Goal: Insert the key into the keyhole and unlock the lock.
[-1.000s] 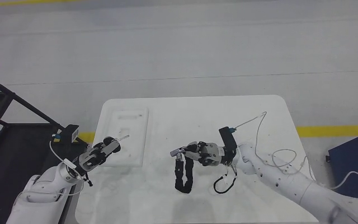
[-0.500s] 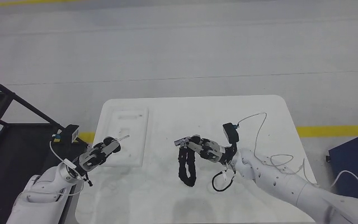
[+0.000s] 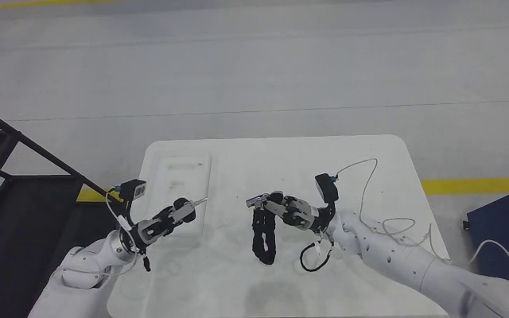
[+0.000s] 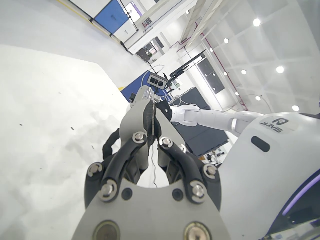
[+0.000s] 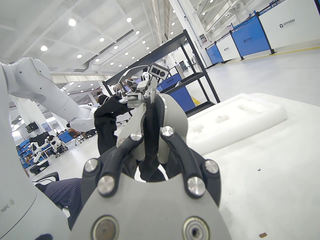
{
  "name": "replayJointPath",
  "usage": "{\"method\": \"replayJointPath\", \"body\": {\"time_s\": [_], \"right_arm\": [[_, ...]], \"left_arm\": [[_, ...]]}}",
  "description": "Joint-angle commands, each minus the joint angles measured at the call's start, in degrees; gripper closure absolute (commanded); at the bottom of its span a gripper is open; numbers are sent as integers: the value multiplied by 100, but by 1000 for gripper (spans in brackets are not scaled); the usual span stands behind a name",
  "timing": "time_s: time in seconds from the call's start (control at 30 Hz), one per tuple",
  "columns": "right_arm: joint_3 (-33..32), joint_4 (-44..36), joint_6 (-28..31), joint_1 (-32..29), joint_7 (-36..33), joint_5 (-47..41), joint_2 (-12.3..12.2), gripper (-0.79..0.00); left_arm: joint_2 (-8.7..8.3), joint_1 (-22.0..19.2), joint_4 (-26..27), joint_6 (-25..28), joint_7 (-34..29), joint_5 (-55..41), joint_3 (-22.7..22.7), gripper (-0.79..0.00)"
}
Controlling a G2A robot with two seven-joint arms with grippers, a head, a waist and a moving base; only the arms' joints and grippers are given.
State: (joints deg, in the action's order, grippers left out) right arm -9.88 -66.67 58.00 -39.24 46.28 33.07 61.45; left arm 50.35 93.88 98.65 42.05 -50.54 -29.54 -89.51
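While the left claw (image 3: 191,206) is pinching a slim silver key (image 3: 200,200), the right claw (image 3: 269,203) is clamping the black fabric-sleeved chain lock (image 3: 261,242).

Key: slim silver key (image 3: 199,202), pinched in the left gripper (image 3: 191,207), was held off the counter (image 3: 374,167), tip toward the lock (image 3: 256,203) but apart from it.
Lock: silver body gripped by the right gripper (image 3: 269,204), black-sleeved loop drooping below.

White foam tray (image 3: 183,171) on left part of white table (image 3: 382,159). Left gripper (image 3: 189,210), thin silver key (image 3: 200,202) clamped in it, over tray's right edge. Right gripper (image 3: 269,203) mid-table, right of key; black fabric-sleeved chain lock (image 3: 262,238) hangs from its grip.
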Motion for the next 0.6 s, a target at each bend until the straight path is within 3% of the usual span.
{"method": "replayJointPath", "body": {"time_s": [0.0,0.17,0.57], "right_arm": [[0,0,0,0,0,0,0,0],[0,0,0,0,0,0,0,0],[0,0,0,0,0,0,0,0]], "left_arm": [[-4,-82,8,-158,-289,-262,90,0],[2,-300,-97,-324,-679,-304,261,0],[135,-702,-301,-323,-182,359,904,0]]}}
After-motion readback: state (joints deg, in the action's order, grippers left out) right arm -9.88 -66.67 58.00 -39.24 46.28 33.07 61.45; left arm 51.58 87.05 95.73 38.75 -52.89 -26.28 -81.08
